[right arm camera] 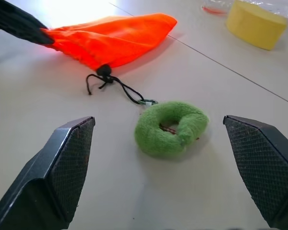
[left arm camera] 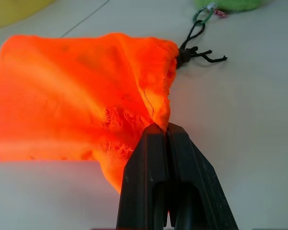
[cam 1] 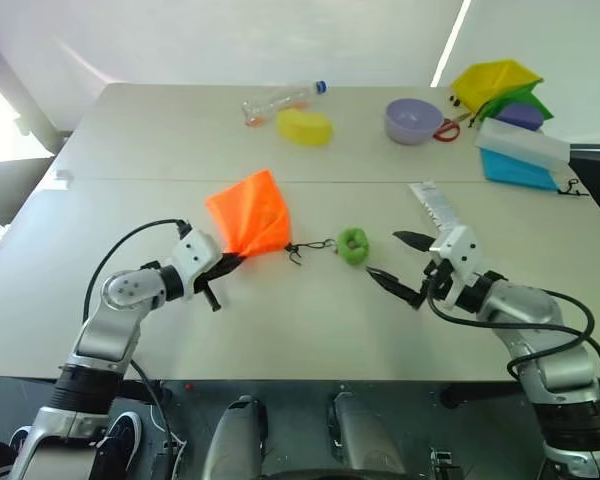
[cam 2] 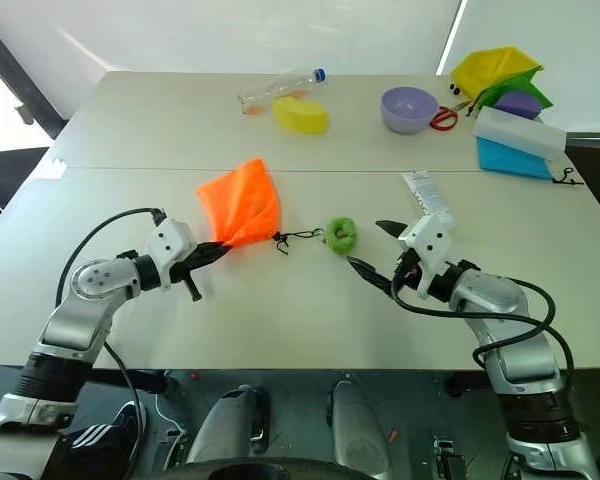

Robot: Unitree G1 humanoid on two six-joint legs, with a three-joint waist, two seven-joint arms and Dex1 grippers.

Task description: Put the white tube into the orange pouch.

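Setting: robot test lab, not a home or shop. Evidence: plain pale counter [cam 1: 310,310] made of two tops butted together, seam running across it. Blank white wall panels behind the counter, a light strip [cam 1: 450,45] on them. Beyond the seam, an unrelated mix of trial props: clear bottle [cam 1: 280,100], yellow block [cam 1: 304,127], purple bowl [cam 1: 414,120], red scissors [cam 1: 447,129], blue pouch with a white roll on it.

Bright, even light — window glare far left, soft shadows, wrist-view edges blurred.
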